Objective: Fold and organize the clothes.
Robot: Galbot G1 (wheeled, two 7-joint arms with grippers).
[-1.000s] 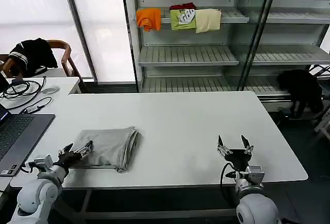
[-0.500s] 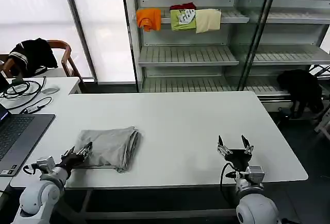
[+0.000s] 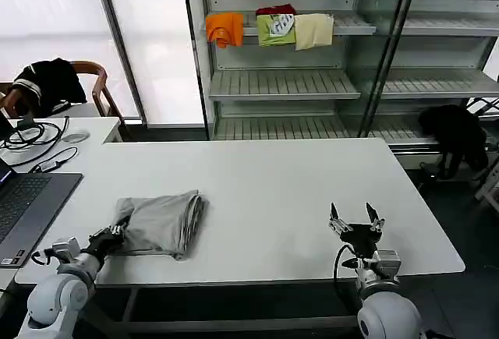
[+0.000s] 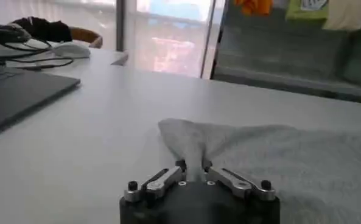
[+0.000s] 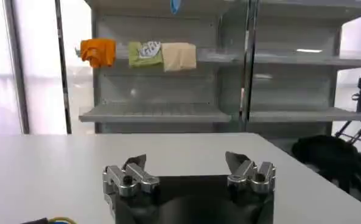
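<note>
Pinching a corner of the folded grey shirt (image 3: 160, 223), the left gripper (image 3: 115, 232) sits low at the front left of the white table (image 3: 281, 183), near its front edge; in the left wrist view its two fingers are pressed together on a raised peak of the grey cloth (image 4: 271, 158), which spreads flat over the tabletop beyond the pinch. The shirt lies as a compact folded bundle on the left half of the table, closer to the front edge than to the back, its rounded fold facing the table's middle. No print or writing can be made out on the side that faces up. The right gripper (image 3: 355, 221) hovers at the table's front edge on the right side, well apart from the shirt, its fingers spread wide and holding nothing; the right wrist view shows the same open claw (image 5: 189, 167) over bare tabletop. A dark laptop (image 3: 23, 210) rests at the table's left edge beside the shirt, with cables (image 3: 35, 132) and a mouse (image 3: 76, 136) on the adjoining desk behind it. On a shelf (image 3: 284, 83) beyond the table's back edge lie orange (image 3: 225, 27), green (image 3: 277, 29) and cream (image 3: 314, 30) folded garments; the green one bears pale lettering too small to read.
</note>
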